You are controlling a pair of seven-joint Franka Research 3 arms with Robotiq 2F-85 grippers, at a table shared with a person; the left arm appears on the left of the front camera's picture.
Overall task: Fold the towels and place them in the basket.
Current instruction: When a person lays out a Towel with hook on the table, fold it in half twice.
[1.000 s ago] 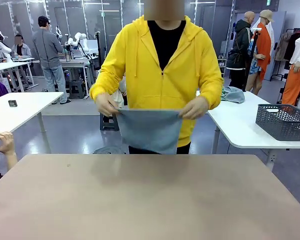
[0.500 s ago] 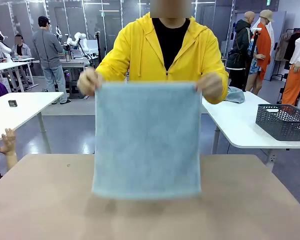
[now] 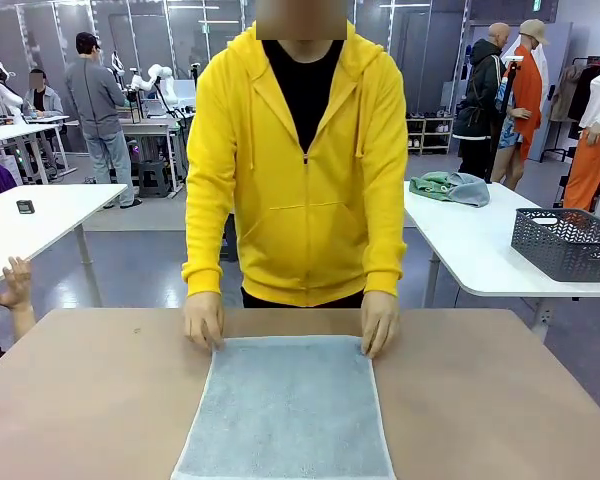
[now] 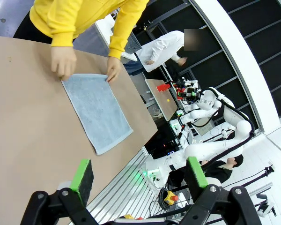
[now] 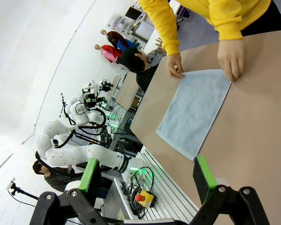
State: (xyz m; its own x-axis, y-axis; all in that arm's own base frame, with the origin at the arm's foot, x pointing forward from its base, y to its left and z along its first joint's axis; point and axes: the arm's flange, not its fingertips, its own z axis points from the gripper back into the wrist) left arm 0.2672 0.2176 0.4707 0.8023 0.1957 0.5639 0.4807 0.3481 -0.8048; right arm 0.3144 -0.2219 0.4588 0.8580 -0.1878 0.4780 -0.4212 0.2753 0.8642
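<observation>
Here, starting from the left, the left gripper (image 4: 139,182) hangs well back from the work with its fingers spread wide and nothing between them. On the brown table (image 3: 80,400) a grey-blue towel (image 3: 285,405) lies flat and open in the middle, its near edge running toward the robot's side. A person in a yellow hoodie (image 3: 305,180) stands at the far side and presses one hand (image 3: 202,320) on one far corner and the other hand (image 3: 380,322) on the other. The right gripper (image 5: 147,182) is likewise wide open and empty, well apart from the cloth. Farther right, on a white table (image 3: 470,250), sits a bunched pile of cloth (image 3: 450,187), and beyond it the dark basket (image 3: 565,243).

The towel looks like thin terry, so it is likely light, soft and limp. It should sag and drape from wherever it is lifted and hold no shape of its own. It is not fragile, and the nap should give the pads good purchase. The two near corners are free, so they seem the best places to take hold, one per gripper. The fingers would have to come down right to the tabletop to pinch the hem. Lifting from one corner alone would probably drag the sheet askew.
</observation>
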